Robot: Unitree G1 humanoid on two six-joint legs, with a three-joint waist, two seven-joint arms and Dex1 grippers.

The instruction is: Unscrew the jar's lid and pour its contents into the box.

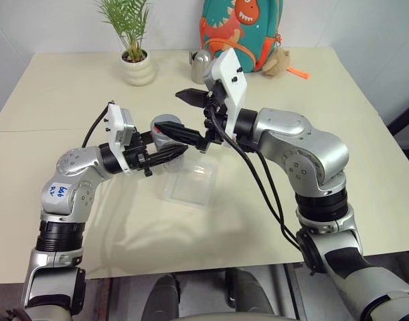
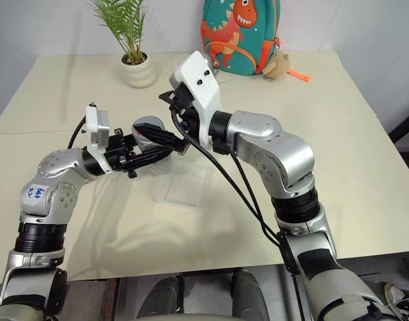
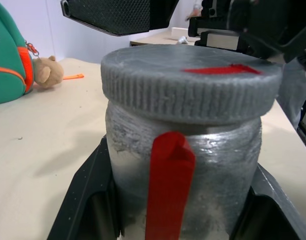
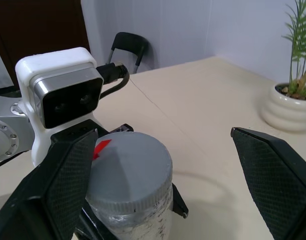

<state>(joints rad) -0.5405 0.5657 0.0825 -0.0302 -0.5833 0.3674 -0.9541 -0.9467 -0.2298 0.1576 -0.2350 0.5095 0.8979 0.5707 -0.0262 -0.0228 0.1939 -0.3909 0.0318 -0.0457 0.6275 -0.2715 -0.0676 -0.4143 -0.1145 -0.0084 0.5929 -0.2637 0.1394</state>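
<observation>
Jar (image 3: 188,165) w/ lid (image 4: 130,172) clamped in left gripper (image 1: 169,152), right gripper (image 1: 184,114) wide above lid.

Looks like an office or lab corner, probably: plain beige table (image 1: 338,134), white walls, black chair (image 4: 128,46), potted plant (image 1: 134,47), dinosaur backpack (image 1: 248,30).
</observation>
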